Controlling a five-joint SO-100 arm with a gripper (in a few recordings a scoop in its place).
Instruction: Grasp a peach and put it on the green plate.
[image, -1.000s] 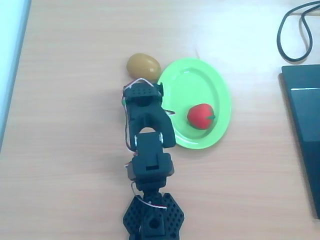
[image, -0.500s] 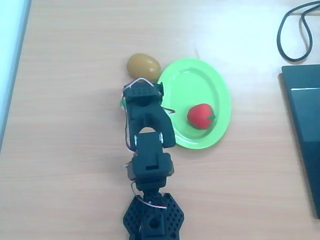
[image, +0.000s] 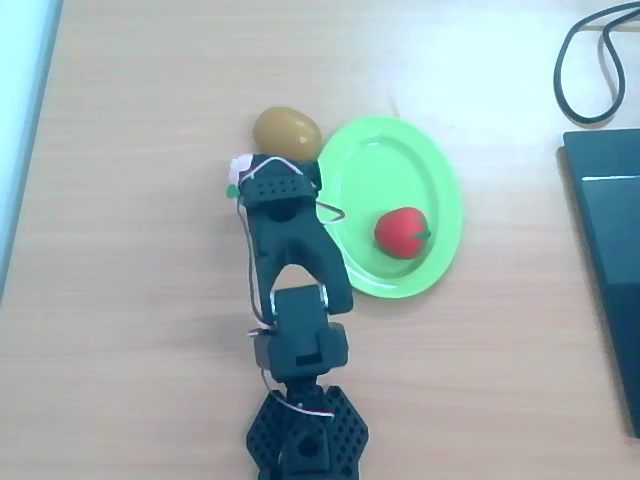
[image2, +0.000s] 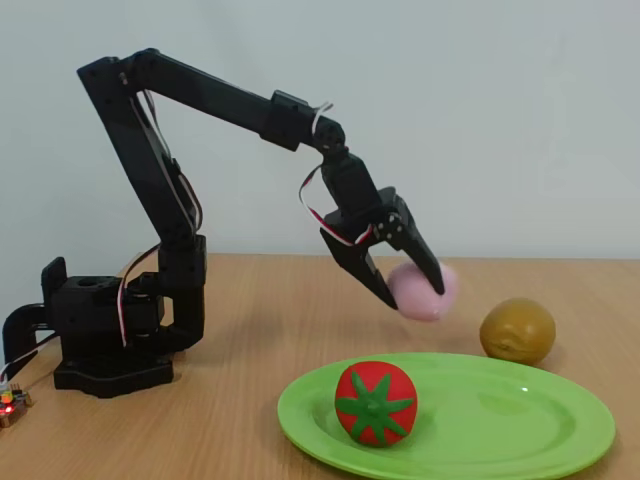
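Peach (image2: 425, 291) is pinched in the gripper (image2: 405, 285), lifted off the table, just beyond the green plate's (image2: 560, 445) far rim and beside the brown-golden fruit (image2: 517, 330). Red fruit (image2: 376, 402) sits on the plate's near part. Judging by pos'n, carry step: keep grip firm, swing over the rim w/o clipping the brown fruit, lower onto bare plate away from the red fruit, then release low so it won't roll.

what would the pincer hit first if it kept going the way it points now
The pincer, shut on the peach and held off the table, points down and away from the base. Straight on, it would probably meet the bare table beside the brown-golden fruit; depth is unclear.
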